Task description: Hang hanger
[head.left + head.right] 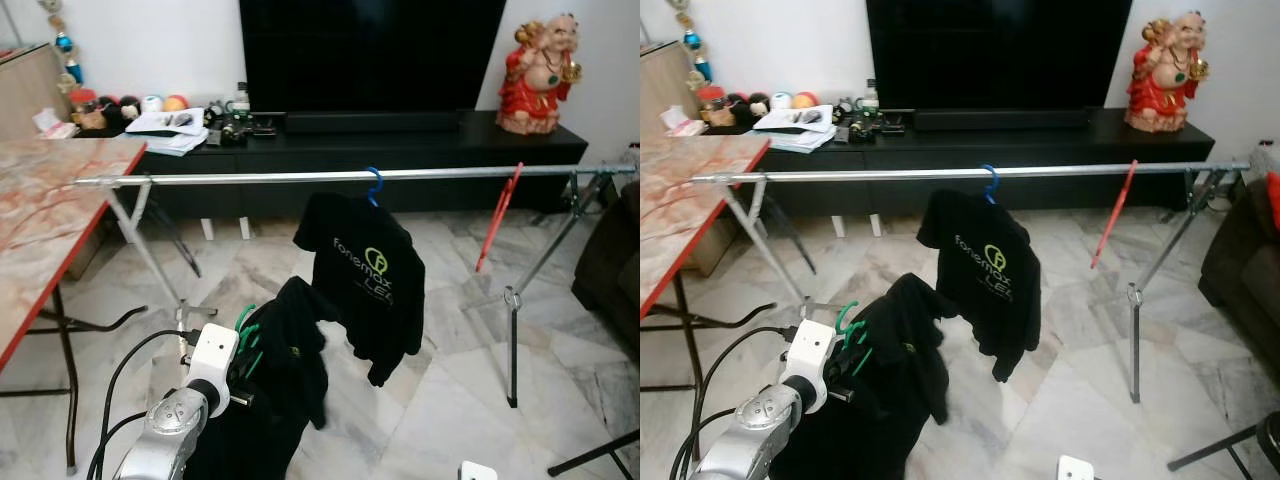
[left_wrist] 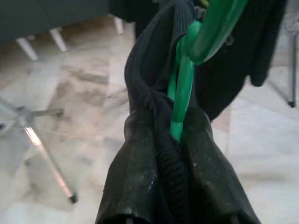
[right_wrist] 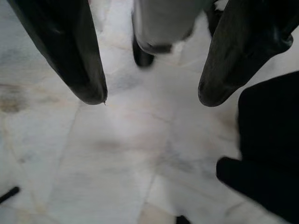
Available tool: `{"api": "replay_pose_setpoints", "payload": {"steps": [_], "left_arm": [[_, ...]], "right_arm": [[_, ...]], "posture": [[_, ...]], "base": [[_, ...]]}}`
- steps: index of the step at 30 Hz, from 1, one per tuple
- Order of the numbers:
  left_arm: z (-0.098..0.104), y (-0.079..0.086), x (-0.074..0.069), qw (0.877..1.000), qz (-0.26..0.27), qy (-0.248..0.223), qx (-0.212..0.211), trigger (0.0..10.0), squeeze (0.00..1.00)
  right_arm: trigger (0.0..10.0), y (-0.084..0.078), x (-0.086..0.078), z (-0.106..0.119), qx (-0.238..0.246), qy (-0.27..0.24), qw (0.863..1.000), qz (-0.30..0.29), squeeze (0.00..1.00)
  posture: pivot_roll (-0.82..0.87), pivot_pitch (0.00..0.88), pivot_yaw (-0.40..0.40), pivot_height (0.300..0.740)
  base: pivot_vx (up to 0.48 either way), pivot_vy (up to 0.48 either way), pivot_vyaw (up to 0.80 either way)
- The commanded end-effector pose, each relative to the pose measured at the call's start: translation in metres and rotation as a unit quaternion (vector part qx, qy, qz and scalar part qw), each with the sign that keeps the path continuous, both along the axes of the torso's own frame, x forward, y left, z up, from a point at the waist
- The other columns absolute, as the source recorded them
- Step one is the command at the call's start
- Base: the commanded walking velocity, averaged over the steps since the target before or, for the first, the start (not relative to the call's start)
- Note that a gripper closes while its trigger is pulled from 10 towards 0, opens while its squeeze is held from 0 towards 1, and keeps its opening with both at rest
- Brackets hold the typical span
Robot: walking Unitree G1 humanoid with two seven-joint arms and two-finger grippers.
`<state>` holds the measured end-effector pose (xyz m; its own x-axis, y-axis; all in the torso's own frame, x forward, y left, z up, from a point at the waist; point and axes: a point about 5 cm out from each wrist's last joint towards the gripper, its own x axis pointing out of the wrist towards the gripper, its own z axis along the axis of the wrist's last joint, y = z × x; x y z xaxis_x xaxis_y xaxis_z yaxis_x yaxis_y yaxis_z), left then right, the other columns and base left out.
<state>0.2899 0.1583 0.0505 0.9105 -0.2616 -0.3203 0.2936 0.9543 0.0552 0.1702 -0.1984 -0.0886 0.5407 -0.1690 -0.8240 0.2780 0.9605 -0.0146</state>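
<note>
A green hanger point(image 1: 246, 330) carrying a black garment point(image 1: 290, 375) is held low, in front of the silver clothes rail point(image 1: 260, 179). My left gripper point(image 2: 170, 126) is shut on the green hanger's neck with folds of the garment pinched in too. On the rail hangs a blue hanger point(image 1: 373, 186) with a black printed shirt point(image 1: 366, 280), and further right a bare red hanger point(image 1: 498, 215). My right gripper point(image 3: 153, 99) is open, low over the marble floor, with nothing between its fingers.
A red-edged marble-pattern table point(image 1: 50, 200) stands on the left. A black TV cabinet point(image 1: 420, 145) with a red figurine point(image 1: 540, 75) lies behind the rail. The rack's legs point(image 1: 512, 340) splay on the floor, and a dark sofa point(image 1: 610, 270) is at right.
</note>
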Motion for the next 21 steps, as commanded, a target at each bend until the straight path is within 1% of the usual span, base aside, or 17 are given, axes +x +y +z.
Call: {"api": "replay_pose_setpoints", "payload": {"steps": [1, 21], "left_arm": [[0.0086, -0.0041, 0.0047, 1.0, -0.012, -0.018, 0.005, 10.0, 0.0], [0.0079, -0.0024, 0.0066, 1.0, -0.005, -0.011, 0.013, 10.0, 0.0]], "right_arm": [[10.0, -0.0009, 0.0021, 0.0011, -0.002, -0.004, 1.0, -0.003, 0.0], [10.0, -0.003, 0.0039, 0.0022, -0.002, -0.005, 1.0, -0.009, 0.0]], "posture": [[0.05, 0.0, 0.009, 0.74], [0.05, 0.026, -0.004, 0.74]], "base": [[0.326, 0.0, 0.0], [0.328, 0.0, 0.0]]}}
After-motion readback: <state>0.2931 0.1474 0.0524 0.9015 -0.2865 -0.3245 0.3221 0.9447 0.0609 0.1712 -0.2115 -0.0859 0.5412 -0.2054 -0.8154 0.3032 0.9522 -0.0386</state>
